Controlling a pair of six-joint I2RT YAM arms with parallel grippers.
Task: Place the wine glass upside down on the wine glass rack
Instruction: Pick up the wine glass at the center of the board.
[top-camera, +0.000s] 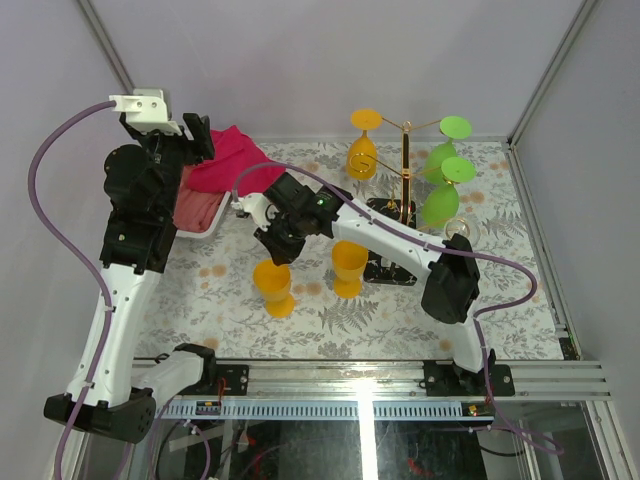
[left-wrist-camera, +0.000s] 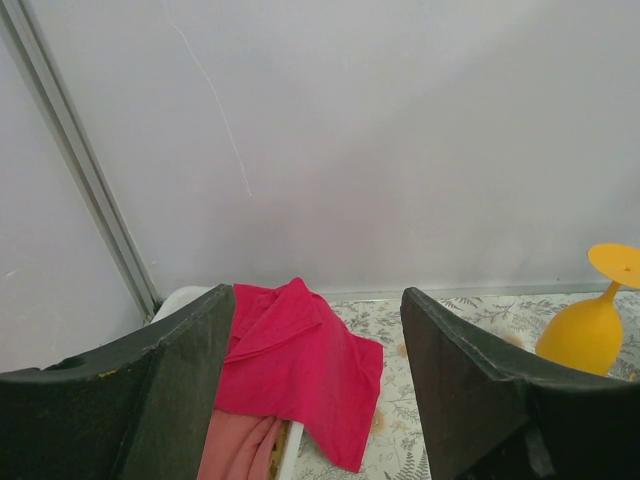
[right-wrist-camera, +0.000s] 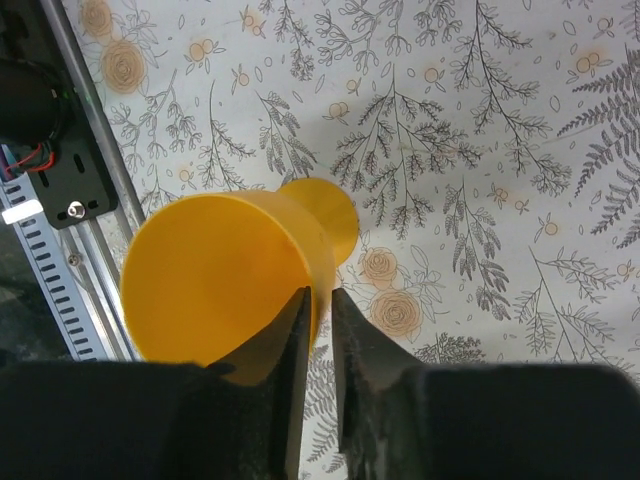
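An orange wine glass (top-camera: 272, 283) stands upright on the floral mat, left of centre. My right gripper (top-camera: 274, 243) is shut on its rim, one finger inside the cup and one outside, as the right wrist view shows: the gripper (right-wrist-camera: 320, 300) pinches the glass wall (right-wrist-camera: 215, 285). The wine glass rack (top-camera: 406, 165) stands at the back right, a gold pole on a black base. An orange glass (top-camera: 363, 152) and green glasses (top-camera: 441, 162) hang on it upside down. My left gripper (top-camera: 199, 136) is open and empty, raised at the back left.
A second upright orange glass (top-camera: 349, 267) stands just right of the held one, close to the right arm. A red cloth (left-wrist-camera: 300, 370) lies over a white tray (top-camera: 198, 226) at the back left. The hanging orange glass also shows in the left wrist view (left-wrist-camera: 585, 332).
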